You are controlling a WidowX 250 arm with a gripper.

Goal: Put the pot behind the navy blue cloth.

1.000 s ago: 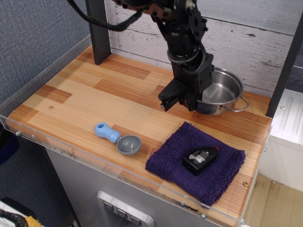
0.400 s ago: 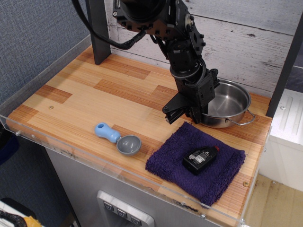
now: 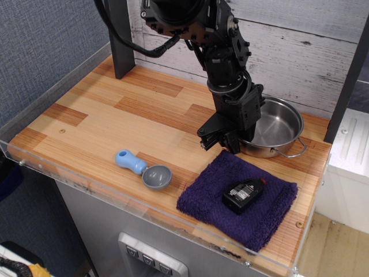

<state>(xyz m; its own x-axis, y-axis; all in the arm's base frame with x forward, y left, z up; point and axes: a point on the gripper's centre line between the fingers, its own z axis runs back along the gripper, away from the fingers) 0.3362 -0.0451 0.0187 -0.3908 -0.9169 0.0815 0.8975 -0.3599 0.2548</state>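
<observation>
Cloth: navy blue, fuzzy, roughly square; lies flat near the front right of the wooden table.
Pot: shiny steel, shallow, upright; sits just behind the cloth's far edge, one wire handle pointing toward the right.
Gripper: black, lowered at the pot's left rim, above the cloth's back left corner; it stands open, not gripping the rim.
Bottle: black, red cap; lies on the cloth.
Scoop: grey bowl, light-blue handle; left of the cloth, apart from it.
</observation>
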